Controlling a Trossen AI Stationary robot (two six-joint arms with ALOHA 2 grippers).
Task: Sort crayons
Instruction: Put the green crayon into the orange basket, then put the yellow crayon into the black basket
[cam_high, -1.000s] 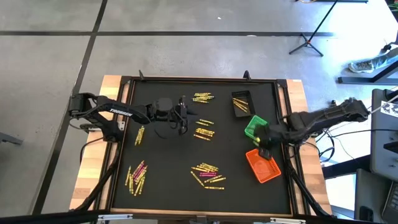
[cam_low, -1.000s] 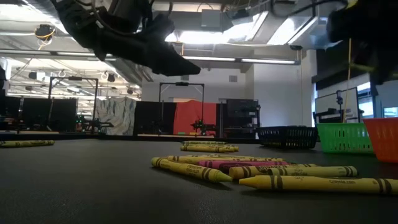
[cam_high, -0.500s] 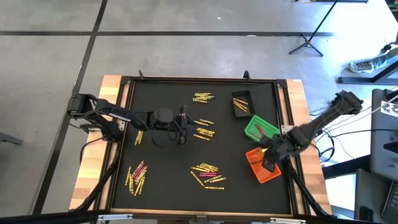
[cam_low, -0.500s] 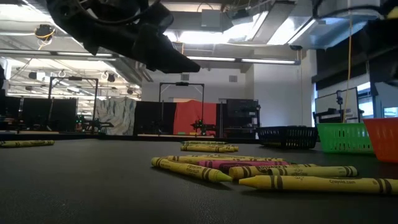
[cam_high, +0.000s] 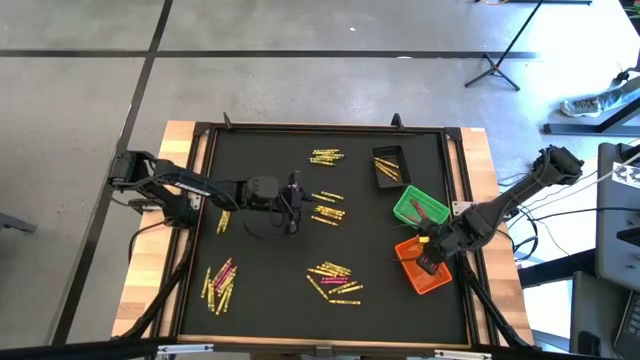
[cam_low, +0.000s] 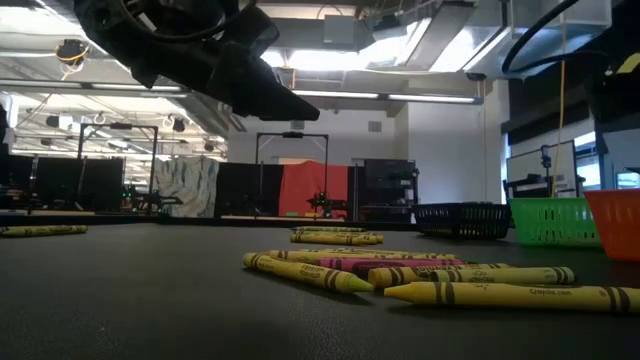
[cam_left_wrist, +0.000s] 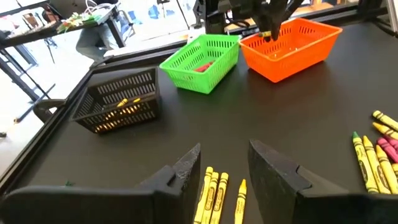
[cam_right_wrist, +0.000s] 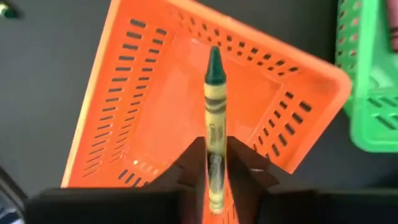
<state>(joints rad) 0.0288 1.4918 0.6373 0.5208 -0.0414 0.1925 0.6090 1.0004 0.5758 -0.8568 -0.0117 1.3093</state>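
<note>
A large lab or workshop hall: concrete floor (cam_high: 300, 85), ceiling strip lights (cam_low: 400, 98), equipment racks (cam_low: 385, 190) behind.

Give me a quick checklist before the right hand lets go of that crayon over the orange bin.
1. Right hand shut on the yellow, green-tipped crayon: ok.
2. Crayon over the orange slotted plastic bin: ok.
3. Bin floor under the crayon looks bare: ok.
4. Height of the crayon above the bin floor: cannot tell.
5. Left hand far off, over yellow crayons at mid-table: ok.
6. Green plastic basket beside the orange bin, not under the crayon: ok.
</note>
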